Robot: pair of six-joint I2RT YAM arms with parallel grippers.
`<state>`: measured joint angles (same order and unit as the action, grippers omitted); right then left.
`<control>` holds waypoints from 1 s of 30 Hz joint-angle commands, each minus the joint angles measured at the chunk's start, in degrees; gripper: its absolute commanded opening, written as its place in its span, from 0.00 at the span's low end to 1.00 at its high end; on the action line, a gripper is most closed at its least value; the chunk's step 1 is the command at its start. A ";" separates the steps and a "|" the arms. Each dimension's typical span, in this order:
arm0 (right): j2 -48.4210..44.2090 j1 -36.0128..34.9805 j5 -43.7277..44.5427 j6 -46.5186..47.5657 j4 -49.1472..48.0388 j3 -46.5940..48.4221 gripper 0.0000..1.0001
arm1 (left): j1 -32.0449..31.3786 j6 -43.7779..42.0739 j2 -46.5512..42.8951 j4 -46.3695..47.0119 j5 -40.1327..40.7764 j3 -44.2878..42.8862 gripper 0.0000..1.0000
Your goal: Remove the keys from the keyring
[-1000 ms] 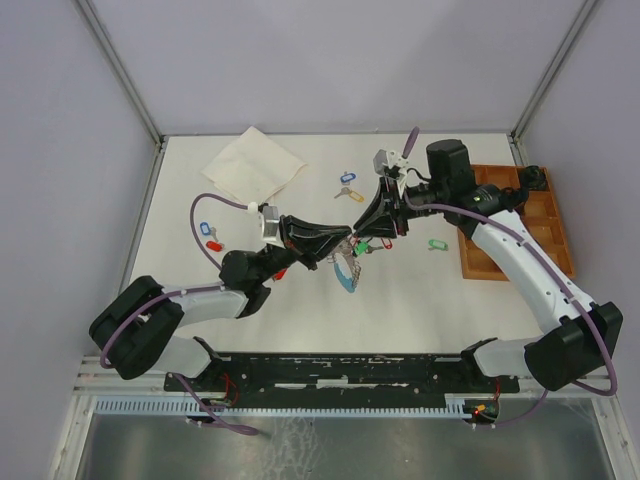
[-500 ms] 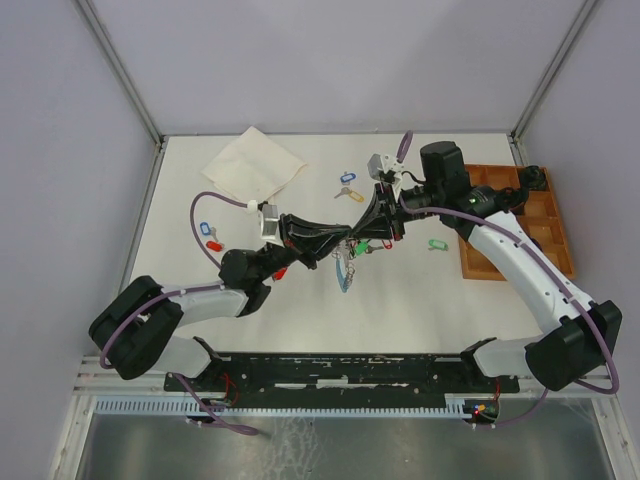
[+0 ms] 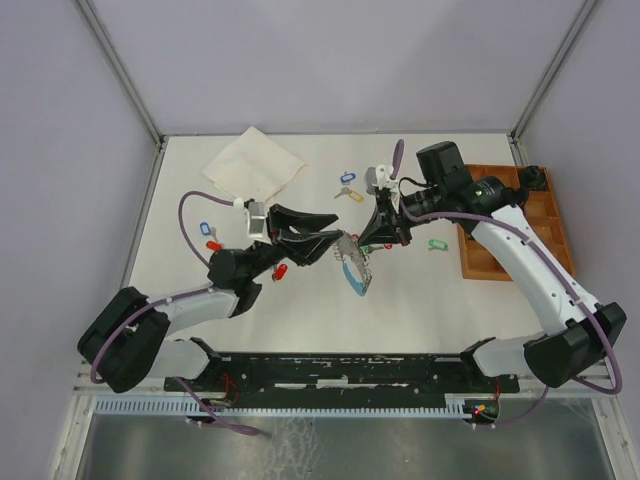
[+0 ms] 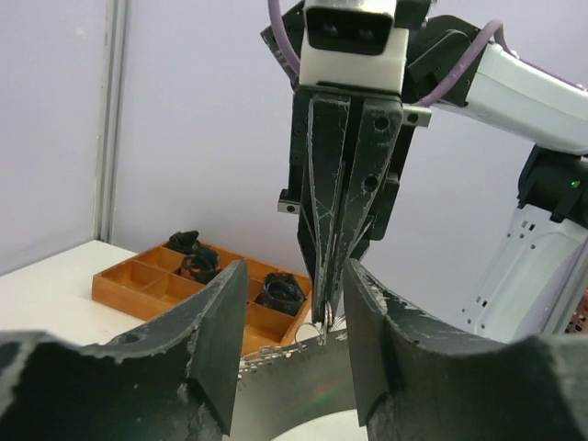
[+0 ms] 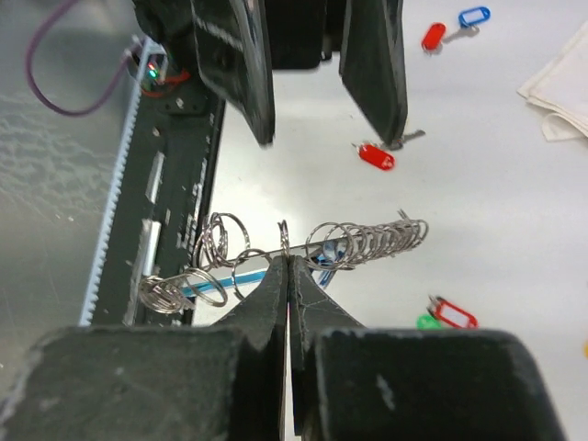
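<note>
Over the middle of the table, the keyring is hung by its ring-laden band from the tightly closed right gripper. The left gripper is spread halfway beside it, holding nothing. Tagged keys lie loose beyond. Stripping is judged under way: next, one ring must be pinched by the left gripper and slid off.

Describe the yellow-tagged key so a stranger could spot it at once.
Start at the white cloth at the far left. Right of it lie two tagged keys. The yellow-tagged key is the nearer one, beside the blue-tagged key; no other tag is yellow.
</note>
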<state>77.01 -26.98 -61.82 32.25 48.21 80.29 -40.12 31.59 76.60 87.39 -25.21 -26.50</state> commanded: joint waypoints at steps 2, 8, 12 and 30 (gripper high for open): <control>2.42 -3.06 13.39 23.61 24.63 12.15 0.01 | 1.35 -9.51 -11.73 -16.27 -3.58 -0.11 0.60; 7.22 -10.54 37.35 36.74 40.12 24.80 0.01 | 1.34 -22.53 -19.12 -36.09 -2.74 -0.24 0.63; 10.02 -15.46 51.85 41.28 45.34 30.18 0.01 | 1.07 -22.14 -16.78 -26.42 -3.13 2.67 0.62; 18.55 -25.59 72.82 44.56 52.51 44.07 0.01 | -13.35 -30.55 7.29 11.59 15.08 -0.13 0.41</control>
<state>94.61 -51.90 8.47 76.93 91.83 121.62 -52.29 5.89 82.96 85.32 -15.55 -24.32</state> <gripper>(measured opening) 0.012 0.417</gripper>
